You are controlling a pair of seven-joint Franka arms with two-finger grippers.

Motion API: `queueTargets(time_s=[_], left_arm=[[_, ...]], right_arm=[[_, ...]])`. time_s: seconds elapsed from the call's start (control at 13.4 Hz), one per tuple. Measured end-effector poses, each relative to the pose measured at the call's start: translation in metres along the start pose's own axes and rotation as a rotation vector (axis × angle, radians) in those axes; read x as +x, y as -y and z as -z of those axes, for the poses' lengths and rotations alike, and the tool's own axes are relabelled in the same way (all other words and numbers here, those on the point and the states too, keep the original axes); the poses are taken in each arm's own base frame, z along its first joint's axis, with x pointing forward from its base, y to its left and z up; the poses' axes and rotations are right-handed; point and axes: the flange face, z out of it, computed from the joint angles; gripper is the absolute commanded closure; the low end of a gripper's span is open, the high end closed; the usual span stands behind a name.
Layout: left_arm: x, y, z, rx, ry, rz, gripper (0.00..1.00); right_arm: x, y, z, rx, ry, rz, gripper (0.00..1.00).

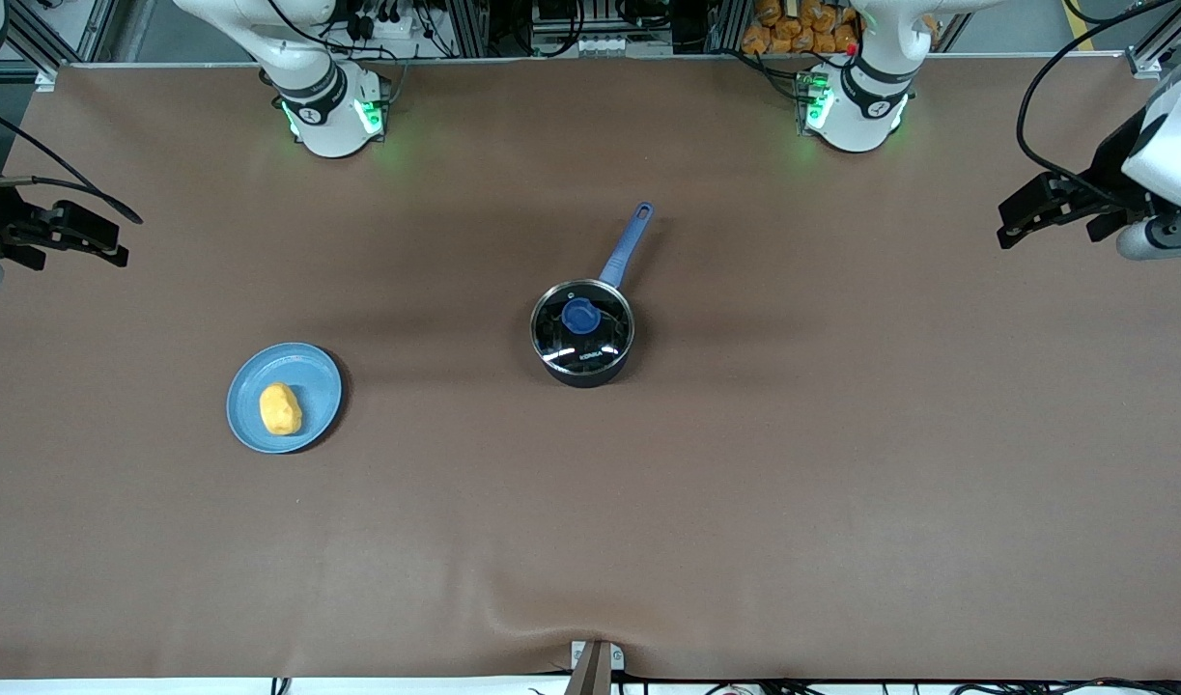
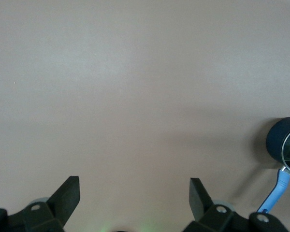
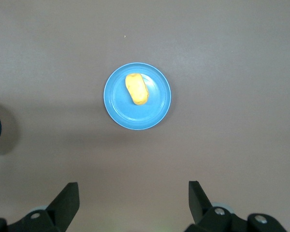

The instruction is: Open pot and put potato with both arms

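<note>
Pot [image 1: 582, 338] is set at mid-table, lid [image 1: 582, 329] seated, its handle [image 1: 627, 246] aimed at the edge where the bases stand. Potato [image 1: 280, 408] is laid on a plate [image 1: 315, 372] toward the right arm's end. Left gripper [image 2: 134, 194] and right gripper [image 3: 133, 198] are held over the table's two ends, fingers spread, nothing gripped.

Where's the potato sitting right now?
The potato lies on the blue plate, toward the right arm's end of the table and a little nearer the front camera than the pot, whose lid is on.
</note>
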Motion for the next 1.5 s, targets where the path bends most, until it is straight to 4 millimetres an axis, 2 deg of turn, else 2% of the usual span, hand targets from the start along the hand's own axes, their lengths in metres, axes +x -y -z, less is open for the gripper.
queueTargets(time_s=[0.22,0.45,0.67,0.97,1.12,1.5], left_arm=[[0.002,-0.019,-0.011,0.001,0.02,-0.037,0.0],[-0.003,-0.068,-0.026,0.005,0.047,-0.123,0.0],[-0.006,-0.116,-0.052,0.012,0.092,-0.197,0.0],[-0.002,-0.137,-0.07,0.015,0.115,-0.178,0.0],[-0.005,-0.155,-0.073,0.013,0.101,-0.14,0.0],[-0.014,-0.202,-0.082,-0.003,0.06,-0.082,0.0]], right_arm=[[0.0,0.0,0.0,0.0,0.0,0.0,0.0],[0.0,0.0,0.0,0.0,0.0,0.001,0.0],[0.0,0.001,0.0,0.0,0.0,0.002,0.0],[0.003,0.003,-0.001,-0.003,-0.023,0.007,0.0],[0.01,0.008,-0.014,-0.006,-0.053,0.018,0.0],[0.03,0.029,-0.079,-0.006,-0.061,0.057,0.0]])
